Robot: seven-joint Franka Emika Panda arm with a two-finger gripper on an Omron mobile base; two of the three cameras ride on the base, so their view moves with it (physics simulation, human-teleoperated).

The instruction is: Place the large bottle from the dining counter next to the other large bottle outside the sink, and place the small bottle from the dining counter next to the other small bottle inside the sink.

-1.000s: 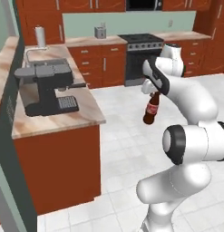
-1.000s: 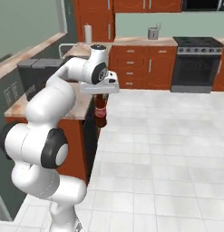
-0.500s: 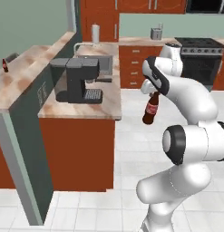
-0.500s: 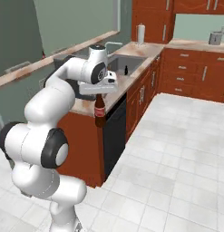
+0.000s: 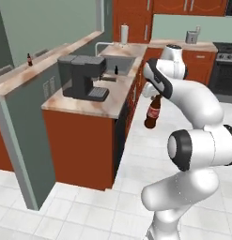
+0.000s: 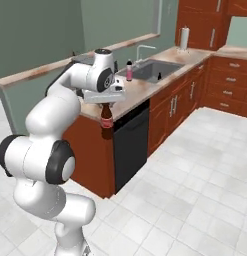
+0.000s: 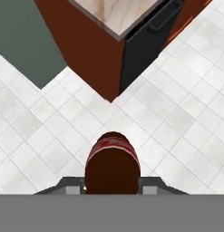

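over the tiled floor beside the kitchen bench [image 5: 84, 104], the large bottle [image 5: 153, 110] hangs upright from the claw [image 5: 154, 95], off any surface and short of the sink [image 6: 154, 68]. so the first job looks about half done by my reckoning: the bottle is lifted and carried near, but not yet set down next to the other large bottle [image 6: 129, 70], which stands on the bench just beside the basin. the second job appears untouched: the small bottle [image 5: 29, 59] stands on the dining counter [image 5: 47, 58], well apart from the other small bottle [image 5: 115, 70] at the sink. the claw is narrowed around the large bottle's neck, its two tips flanking the bottle in the hand view.
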